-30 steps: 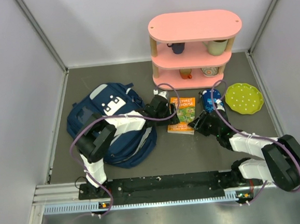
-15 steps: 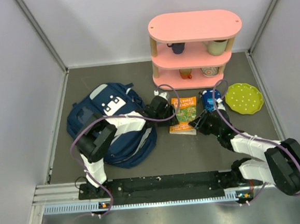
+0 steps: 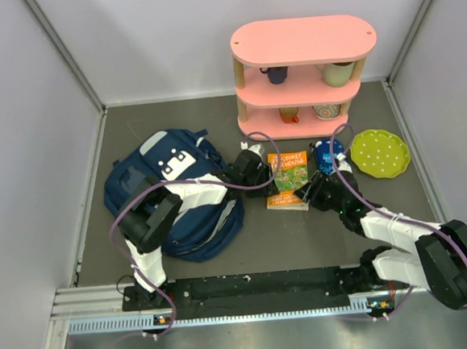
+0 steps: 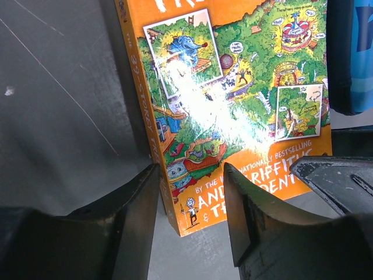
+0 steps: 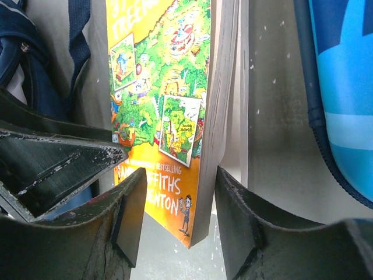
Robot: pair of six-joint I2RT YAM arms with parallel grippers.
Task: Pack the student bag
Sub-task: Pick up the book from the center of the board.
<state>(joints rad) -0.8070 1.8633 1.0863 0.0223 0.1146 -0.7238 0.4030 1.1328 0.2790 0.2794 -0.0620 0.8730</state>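
The navy student bag [image 3: 175,197] lies at the left of the table; part of it shows in the right wrist view [image 5: 26,55]. An orange and green book [image 3: 288,178] lies right of it. My left gripper [image 3: 259,172] is open at the book's left edge, and its fingers [image 4: 135,216] straddle the near spine corner of the book [image 4: 233,105] without touching it. My right gripper [image 3: 316,191] is open at the book's near right corner. The book's page edge [image 5: 221,116] sits between its jaws with a gap on the left only.
A small blue pencil case [image 3: 327,156] lies right of the book and close to the right gripper [image 5: 344,87]. A green dotted plate [image 3: 380,152] lies at the far right. A pink shelf [image 3: 304,41] with cups stands behind.
The book's near end has shifted slightly right and now lies squarer. The right gripper followed it a little. The left arm has barely moved.
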